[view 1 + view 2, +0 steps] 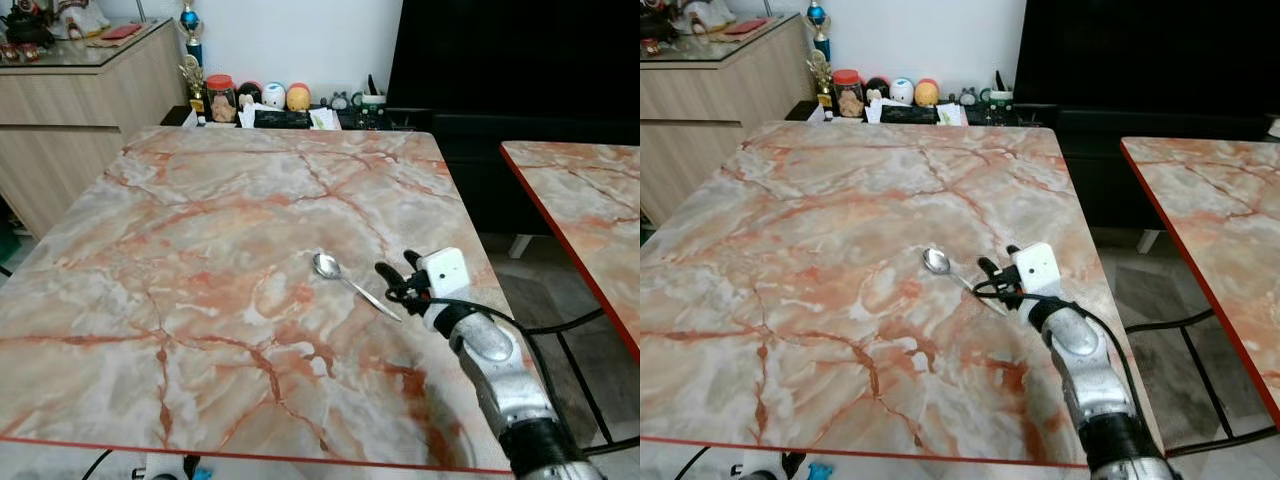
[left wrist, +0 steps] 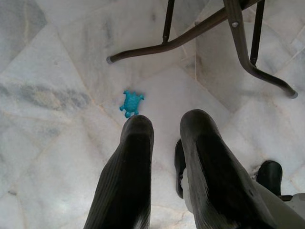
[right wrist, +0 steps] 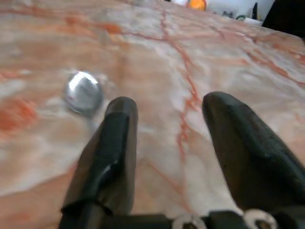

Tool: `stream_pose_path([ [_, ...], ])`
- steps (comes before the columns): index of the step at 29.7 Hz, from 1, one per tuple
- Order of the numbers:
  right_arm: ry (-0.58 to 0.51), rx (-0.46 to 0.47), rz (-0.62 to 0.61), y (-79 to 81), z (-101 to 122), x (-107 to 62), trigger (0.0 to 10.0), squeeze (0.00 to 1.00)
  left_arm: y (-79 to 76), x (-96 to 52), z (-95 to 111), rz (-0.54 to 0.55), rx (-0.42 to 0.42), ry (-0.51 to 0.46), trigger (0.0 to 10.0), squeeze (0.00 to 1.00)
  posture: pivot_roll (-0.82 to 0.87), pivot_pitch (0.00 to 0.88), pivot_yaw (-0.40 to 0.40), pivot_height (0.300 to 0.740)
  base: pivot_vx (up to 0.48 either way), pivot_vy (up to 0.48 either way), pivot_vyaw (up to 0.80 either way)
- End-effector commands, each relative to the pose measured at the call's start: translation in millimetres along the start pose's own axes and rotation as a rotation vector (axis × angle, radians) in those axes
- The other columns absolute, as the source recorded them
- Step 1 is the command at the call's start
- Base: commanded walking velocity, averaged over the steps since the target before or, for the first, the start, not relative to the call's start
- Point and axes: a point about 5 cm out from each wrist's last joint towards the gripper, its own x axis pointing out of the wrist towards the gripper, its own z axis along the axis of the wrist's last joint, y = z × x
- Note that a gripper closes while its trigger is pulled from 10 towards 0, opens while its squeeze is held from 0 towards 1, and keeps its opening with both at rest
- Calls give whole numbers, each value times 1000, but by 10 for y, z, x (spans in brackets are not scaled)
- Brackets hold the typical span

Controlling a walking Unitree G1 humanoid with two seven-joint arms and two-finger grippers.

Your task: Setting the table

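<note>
A silver spoon (image 1: 350,284) lies on the marble table (image 1: 200,250), right of its middle, bowl pointing away and to the left. My right gripper (image 1: 396,272) hovers just over the table beside the spoon's handle, open, with nothing between its fingers. In the right wrist view the spoon's bowl (image 3: 83,92) lies ahead of one black finger (image 3: 114,138), outside the gap. My left gripper (image 2: 167,126) hangs idle under the table and points at the floor, its fingers slightly apart and empty.
A second marble table (image 1: 590,200) stands to the right across a gap with black metal legs (image 1: 570,330). Behind are a wooden cabinet (image 1: 70,110), a low shelf with a jar (image 1: 221,98) and toys, and a black screen (image 1: 520,60). A blue turtle toy (image 2: 131,103) lies on the floor.
</note>
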Motion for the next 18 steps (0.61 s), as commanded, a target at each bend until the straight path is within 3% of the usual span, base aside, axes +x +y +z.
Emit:
stream_pose_path([
  [1,10,-29,17,-25,-5,40,10000,1000,-11,7,9,5,-8,9,10000,0,91,0,-10,740,0,0,0],
  [6,30,8,19,-55,-20,108,10000,1000,-24,8,13,4,-21,4,10000,0,102,0,-15,740,0,0,0],
  [7,36,13,44,-37,-15,144,10000,941,-25,9,17,4,-21,3,10000,0,99,0,-16,740,0,0,0],
  [9,38,20,62,-23,-10,162,10000,941,-27,10,21,4,-20,2,10000,0,98,0,-16,740,0,0,0],
  [10,50,23,73,-15,-7,193,10000,0,-25,12,31,3,-22,-2,10000,0,98,0,-17,740,0,0,0],
  [14,66,58,76,-18,19,263,10000,0,-29,15,47,3,-27,-7,10000,0,107,0,-19,740,0,0,0],
  [18,87,86,131,80,55,352,10000,0,-34,19,64,3,-35,-13,10000,0,112,0,-23,740,0,0,0],
])
